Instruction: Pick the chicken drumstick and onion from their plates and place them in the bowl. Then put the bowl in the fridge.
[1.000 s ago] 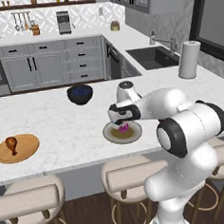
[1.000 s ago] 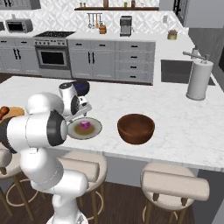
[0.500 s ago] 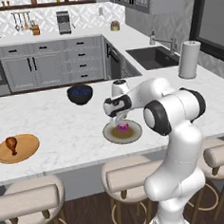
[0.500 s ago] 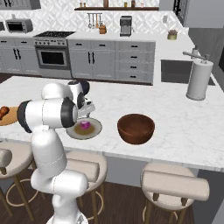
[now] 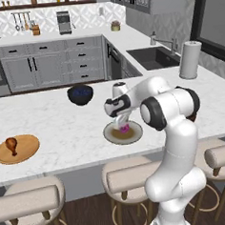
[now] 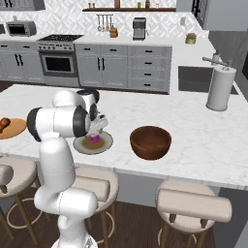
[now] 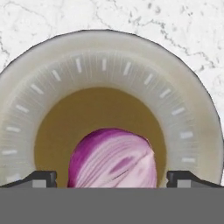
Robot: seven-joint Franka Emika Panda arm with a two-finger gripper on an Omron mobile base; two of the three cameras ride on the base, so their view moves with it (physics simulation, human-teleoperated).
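At the front edge of the worktop, the robot's gripper hangs low over the grey-rimmed plate, jaws spread wide and released, with the onion lying between the two fingertips but not yet pinched, as the hand view shows. The onion sits on the olive-brown middle of its plate, so the first pick-up appears only about to begin. Just to the plate's right along the same front edge stands the reddish-brown bowl, with nothing inside it as far as the right base view shows. Toward the left end of the worktop, well apart from the arm, the chicken drumstick lies on the wooden plate, untouched. Judging from this, nothing has been moved yet: both foods must go into the bowl, and the bowl into the fridge. Farther back on the worktop sits a small dark bowl.
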